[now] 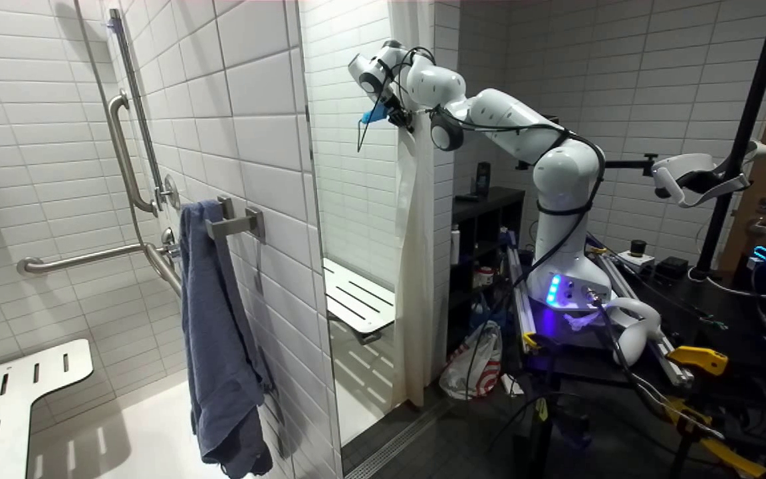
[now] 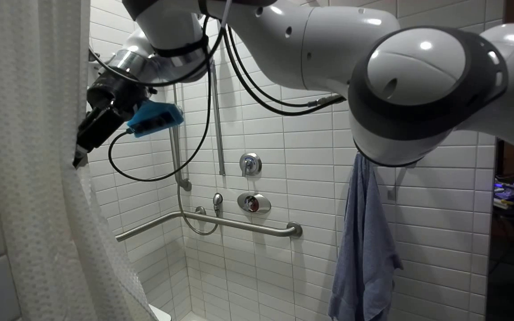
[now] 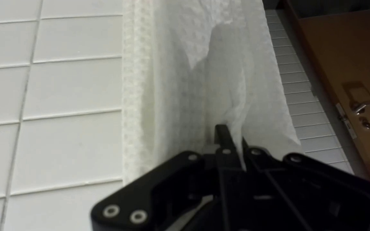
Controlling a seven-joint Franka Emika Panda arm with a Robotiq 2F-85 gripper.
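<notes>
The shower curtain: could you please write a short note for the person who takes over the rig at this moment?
Gripper: shut, with a fold of the shower curtain pinched in it.
Curtain: hangs in loose folds around and below the grip.
Nearby: the blue-grey towel hangs on a metal bar, apart from the gripper.
Done: curtain gripped.
Left: release not yet done; open carefully, as the cloth may snag.

Both exterior views share arm (image 1: 519,114), towel (image 2: 364,249) and curtain (image 3: 188,93), which the wrist view faces closely.
</notes>
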